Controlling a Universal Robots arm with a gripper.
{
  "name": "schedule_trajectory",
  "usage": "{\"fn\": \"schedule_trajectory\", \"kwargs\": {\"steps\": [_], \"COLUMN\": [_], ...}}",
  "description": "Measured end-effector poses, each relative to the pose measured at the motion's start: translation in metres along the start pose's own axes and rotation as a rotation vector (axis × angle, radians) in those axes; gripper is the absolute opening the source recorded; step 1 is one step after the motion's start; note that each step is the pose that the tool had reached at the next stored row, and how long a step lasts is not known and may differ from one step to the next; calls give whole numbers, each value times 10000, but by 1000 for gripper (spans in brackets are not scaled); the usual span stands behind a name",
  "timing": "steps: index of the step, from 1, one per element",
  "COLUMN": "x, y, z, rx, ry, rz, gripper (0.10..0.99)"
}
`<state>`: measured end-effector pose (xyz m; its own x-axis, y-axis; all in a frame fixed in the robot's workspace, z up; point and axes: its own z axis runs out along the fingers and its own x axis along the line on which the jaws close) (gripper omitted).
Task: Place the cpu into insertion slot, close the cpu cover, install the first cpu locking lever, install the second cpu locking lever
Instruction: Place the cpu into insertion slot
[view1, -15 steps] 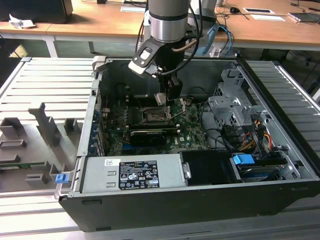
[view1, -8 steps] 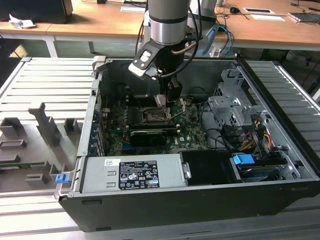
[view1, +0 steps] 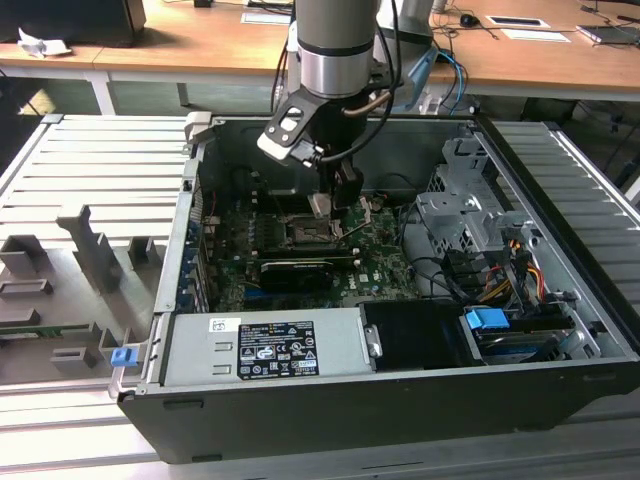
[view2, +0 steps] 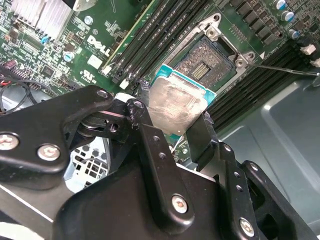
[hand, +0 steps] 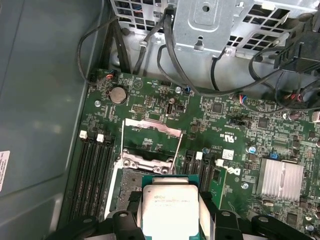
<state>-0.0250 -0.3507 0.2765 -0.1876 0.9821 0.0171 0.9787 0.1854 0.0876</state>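
**Tech A:** Pos. of the cpu (view2: 177, 107)?

**Tech B:** Held in the gripper (view2: 174, 112), silver top outward, green edge showing. It hangs above the insertion slot (view2: 207, 60) and is not seated.

**Tech A:** Finger state?

**Tech B:** The fingers (view2: 150, 137) are clenched on the cpu, one black finger per opposite edge, in both wrist views.

**Tech A:** Slot cond.?

**Tech B:** Uncovered, w/ the dark contact field exposed inside the silver rim. In the first wrist view the cpu cover (hand: 152, 127) is swung up off the slot and stands raised at one edge.

**Tech A:** Levers?

**Tech B:** One thin metal lever (view2: 285, 69) runs off from the slot's rim, unlatched. A second one can't be made out.

**Tech A:** Surroundings?

**Tech B:** Memory slots (hand: 95, 170) flank the socket on the green board (hand: 235, 125). A finned heatsink (hand: 280, 180) sits further off. In the exterior view a long black card (view1: 297, 270) lies near the slot, then the grey labelled box (view1: 265, 345), all inside the open case (view1: 400, 410).
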Motion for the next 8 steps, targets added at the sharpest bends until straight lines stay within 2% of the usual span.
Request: {"fn": "schedule_trajectory", "kwargs": {"steps": [8], "x": [-1], "y": [-4], "z": [43], "rx": [0], "ry": [1], "rz": [0], "gripper": [537]}}
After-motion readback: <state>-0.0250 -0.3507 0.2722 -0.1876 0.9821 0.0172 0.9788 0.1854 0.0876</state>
